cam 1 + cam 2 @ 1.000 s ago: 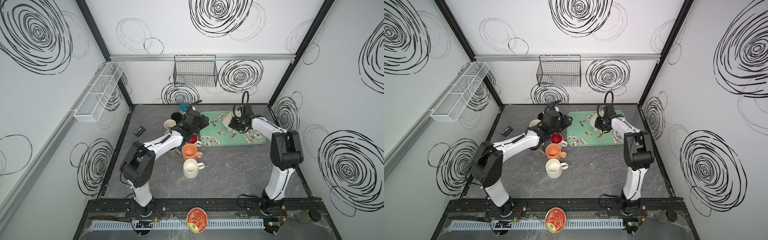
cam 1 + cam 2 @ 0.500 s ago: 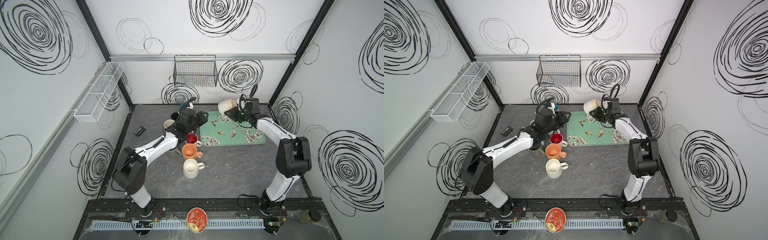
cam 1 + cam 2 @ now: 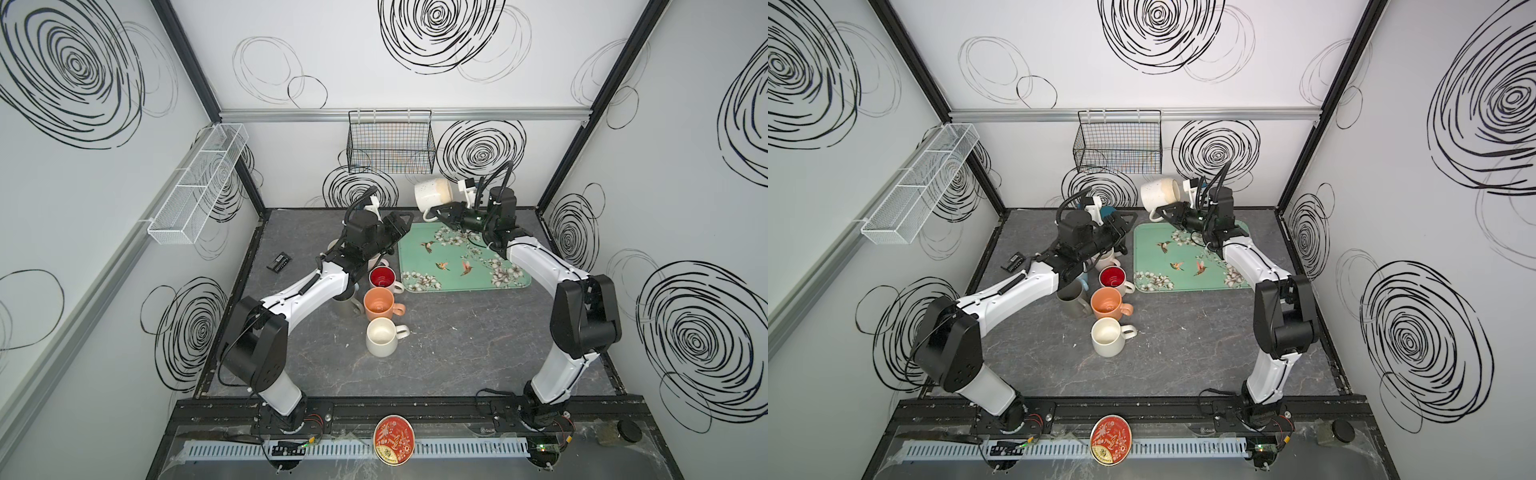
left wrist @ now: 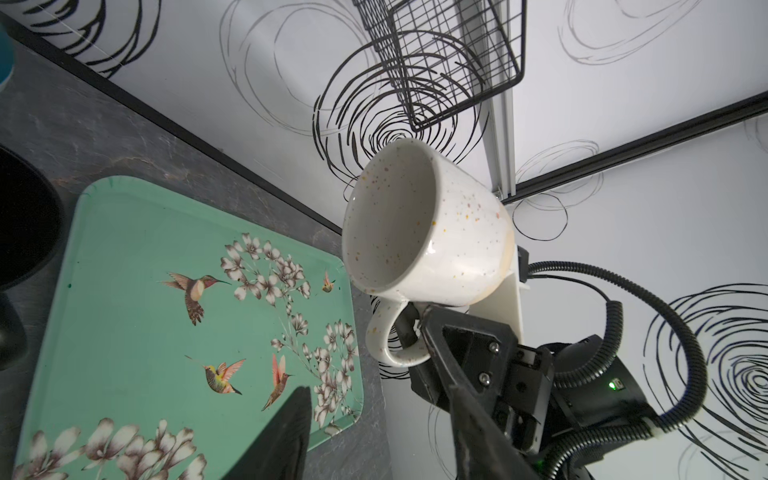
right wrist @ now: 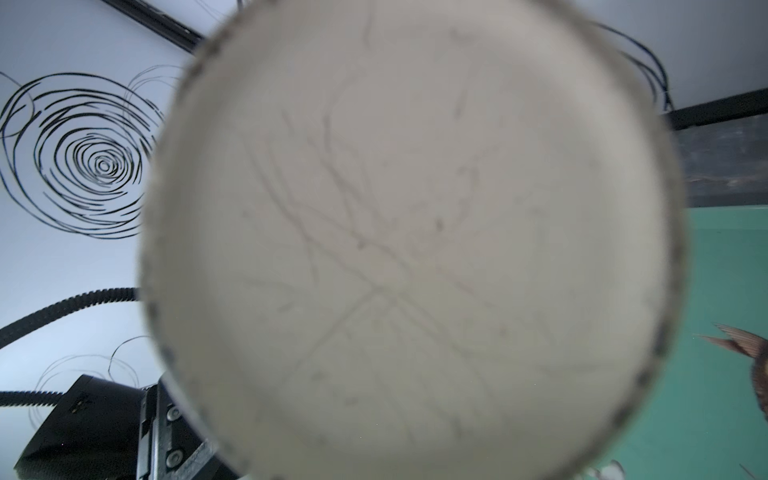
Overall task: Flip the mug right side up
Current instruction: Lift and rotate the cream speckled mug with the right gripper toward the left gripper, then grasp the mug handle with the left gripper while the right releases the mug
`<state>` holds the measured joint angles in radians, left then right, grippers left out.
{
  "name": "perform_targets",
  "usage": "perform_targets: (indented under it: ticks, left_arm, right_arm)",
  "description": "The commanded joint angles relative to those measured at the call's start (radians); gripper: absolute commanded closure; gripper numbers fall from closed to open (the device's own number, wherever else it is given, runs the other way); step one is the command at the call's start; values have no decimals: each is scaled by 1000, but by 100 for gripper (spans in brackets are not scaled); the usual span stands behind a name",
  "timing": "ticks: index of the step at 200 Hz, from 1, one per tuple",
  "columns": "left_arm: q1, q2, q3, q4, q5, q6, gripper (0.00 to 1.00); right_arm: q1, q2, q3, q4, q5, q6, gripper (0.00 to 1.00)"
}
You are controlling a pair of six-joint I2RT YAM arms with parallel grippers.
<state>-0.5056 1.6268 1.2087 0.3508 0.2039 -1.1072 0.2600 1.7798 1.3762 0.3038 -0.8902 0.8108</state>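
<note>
Mug (image 3: 432, 194) lifted higher above tray (image 3: 457, 285), right claw (image 3: 441, 214) clamping handle (image 4: 384, 338); left claw (image 3: 402, 232) half-open, empty.

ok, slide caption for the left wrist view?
Right gripper holds the speckled mug by its handle, tipped sideways, near the green tray.

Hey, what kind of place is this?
Probably a robot lab test cell: swirl-marked panel walls, two arms mounted on a front rail, one holding a mug aloft.
</note>
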Motion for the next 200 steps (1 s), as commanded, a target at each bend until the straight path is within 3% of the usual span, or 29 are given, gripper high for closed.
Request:
perform_targets:
  ticks: [1, 128, 200]
  left_arm:
    - [10, 6, 17, 92, 45, -31, 44]
    - [11, 10, 36, 17, 11, -26, 49]
    - [15, 31, 90, 2, 32, -24, 49]
  right_arm:
    - [17, -62, 72, 178, -84, 1, 100]
    - [89, -53, 148, 173, -149, -5, 100]
    - [140, -49, 193, 80, -162, -85, 100]
